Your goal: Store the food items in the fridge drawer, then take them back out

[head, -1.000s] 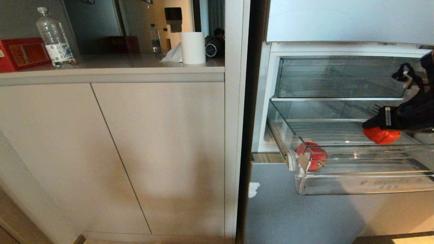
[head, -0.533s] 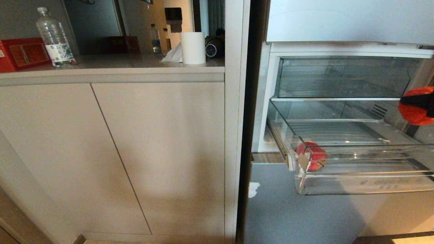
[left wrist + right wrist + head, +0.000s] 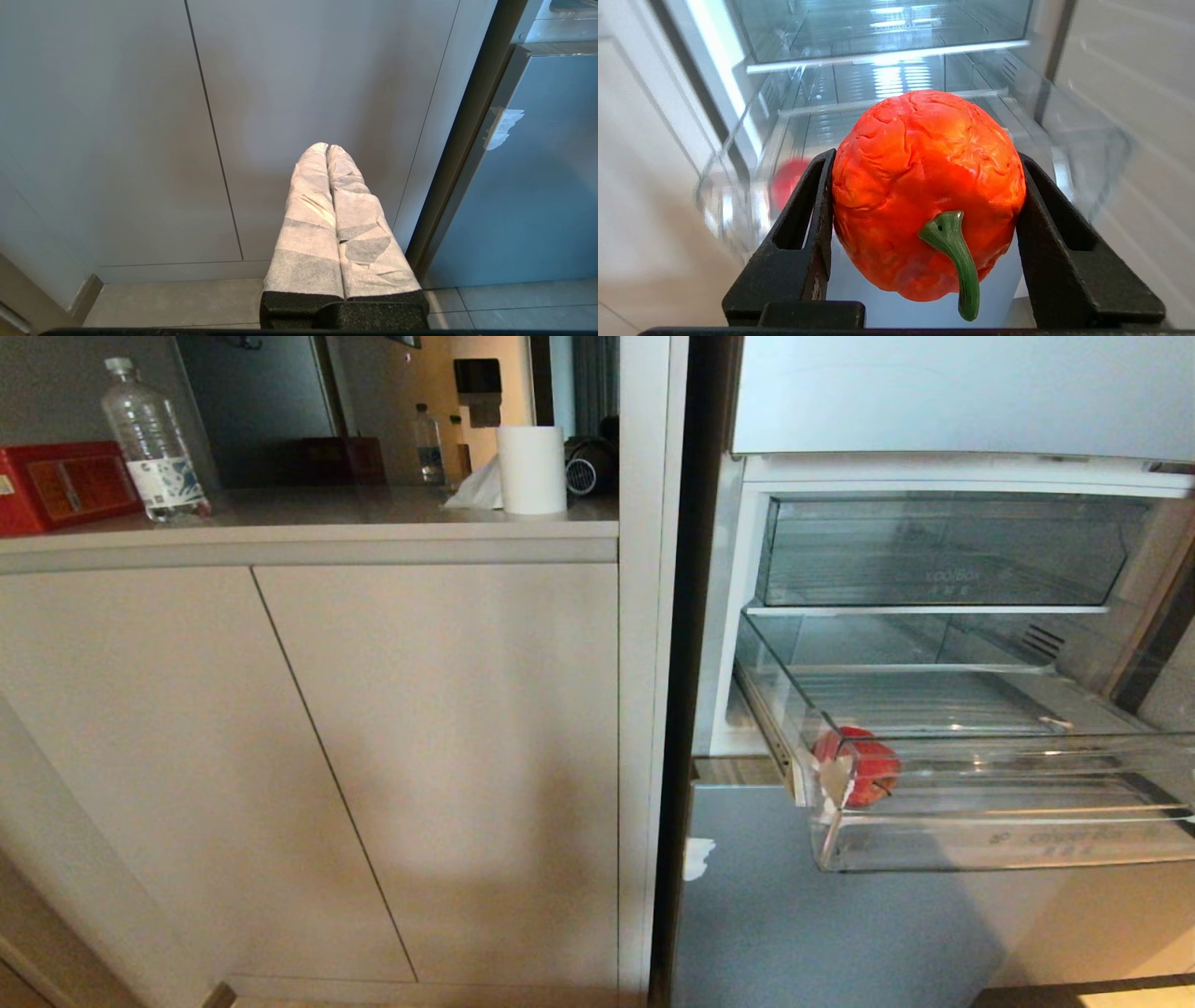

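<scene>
Our right gripper point(image 3: 924, 205) has left the head view, carrying out the red pepper point(image 3: 924, 196); the round red item point(image 3: 859, 765) is sitting in the fridge drawer point(image 3: 1008, 845); our left gripper point(image 3: 327, 151) is pressed closed, empty.

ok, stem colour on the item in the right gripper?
Green, against the wrinkled red pepper. Clearest in the right wrist view, stem facing the camera.

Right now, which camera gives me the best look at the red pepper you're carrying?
The right wrist view: the red pepper fills it, clamped in the right gripper, green stem showing. The head view misses it, showing only the round red item in the fridge drawer. The left wrist view faces cabinet doors.
</scene>
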